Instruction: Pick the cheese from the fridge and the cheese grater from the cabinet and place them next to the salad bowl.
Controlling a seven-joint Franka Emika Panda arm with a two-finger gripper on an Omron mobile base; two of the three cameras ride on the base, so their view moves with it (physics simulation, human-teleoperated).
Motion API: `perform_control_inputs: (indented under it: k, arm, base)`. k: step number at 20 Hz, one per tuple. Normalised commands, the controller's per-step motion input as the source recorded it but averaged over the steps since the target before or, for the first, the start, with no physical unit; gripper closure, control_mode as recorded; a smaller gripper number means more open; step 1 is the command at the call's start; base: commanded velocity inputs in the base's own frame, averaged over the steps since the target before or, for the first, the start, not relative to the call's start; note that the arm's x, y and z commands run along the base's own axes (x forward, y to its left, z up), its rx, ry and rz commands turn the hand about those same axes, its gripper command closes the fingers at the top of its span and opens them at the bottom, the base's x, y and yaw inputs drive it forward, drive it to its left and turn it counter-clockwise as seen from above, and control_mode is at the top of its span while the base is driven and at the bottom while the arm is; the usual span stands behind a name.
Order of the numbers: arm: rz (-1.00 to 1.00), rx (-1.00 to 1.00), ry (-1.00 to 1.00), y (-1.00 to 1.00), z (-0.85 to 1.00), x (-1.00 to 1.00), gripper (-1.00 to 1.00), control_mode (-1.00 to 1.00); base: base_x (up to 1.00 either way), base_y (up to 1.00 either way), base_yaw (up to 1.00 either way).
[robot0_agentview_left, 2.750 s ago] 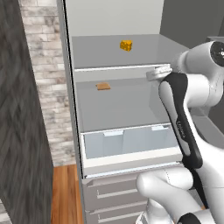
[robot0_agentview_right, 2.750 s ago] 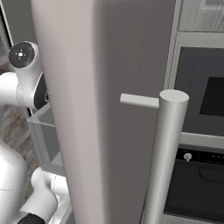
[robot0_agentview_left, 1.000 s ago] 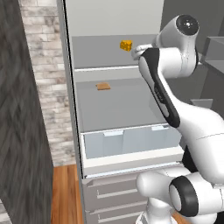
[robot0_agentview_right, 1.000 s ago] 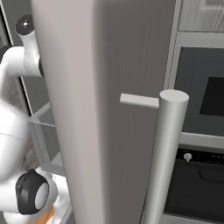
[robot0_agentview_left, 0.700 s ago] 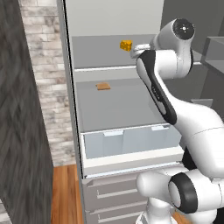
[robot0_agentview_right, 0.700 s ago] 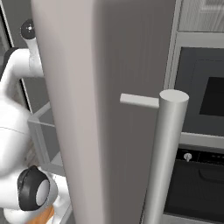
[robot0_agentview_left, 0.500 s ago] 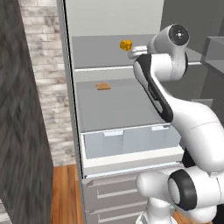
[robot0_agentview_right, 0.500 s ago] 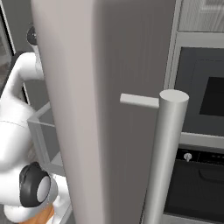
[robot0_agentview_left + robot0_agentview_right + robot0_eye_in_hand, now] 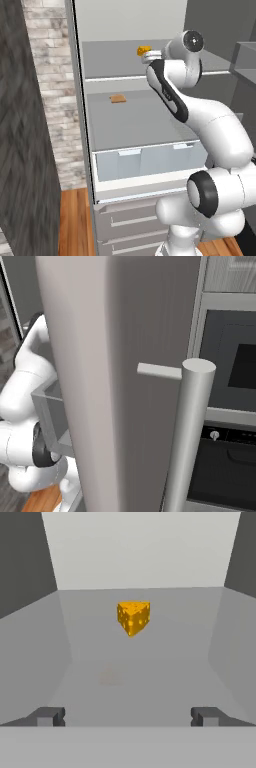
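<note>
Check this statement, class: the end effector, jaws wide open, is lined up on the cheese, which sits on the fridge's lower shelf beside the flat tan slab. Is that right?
Not quite. The cheese sits on the fridge's upper shelf; the flat tan slab lies alone on the shelf below, as the left base view shows. The end effector is indeed wide open and lined up on the cheese.

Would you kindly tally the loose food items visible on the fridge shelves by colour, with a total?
Yellow-orange: 1, the cheese on the upper shelf, ahead of the open gripper.
Tan-brown: 1, the flat slab on the shelf below.
Total: 2
</note>
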Motion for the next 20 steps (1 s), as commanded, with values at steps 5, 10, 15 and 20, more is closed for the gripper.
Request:
perform_control_inputs:
  k: [5, 10, 15, 20]
  arm:
    - [0.0, 0.01, 0.11, 0.0, 0.09, 0.42, -1.0, -1.0]
    - [0.0, 0.0, 0.04, 0.0, 0.0, 0.5, -1.0, -1.0]
    - [0.0, 0.0, 0.0, -0.01, -0.15, 0.46, -1.0, -1.0]
    - [0.0, 0.0, 0.0, -0.01, -0.11, 0.43, -1.0, -1.0]
  base:
    - [0.0, 0.0, 0.0]
    - [0.0, 0.0, 0.0]
    - [0.0, 0.0, 0.0]
    - [0.0, 0.0, 0.0]
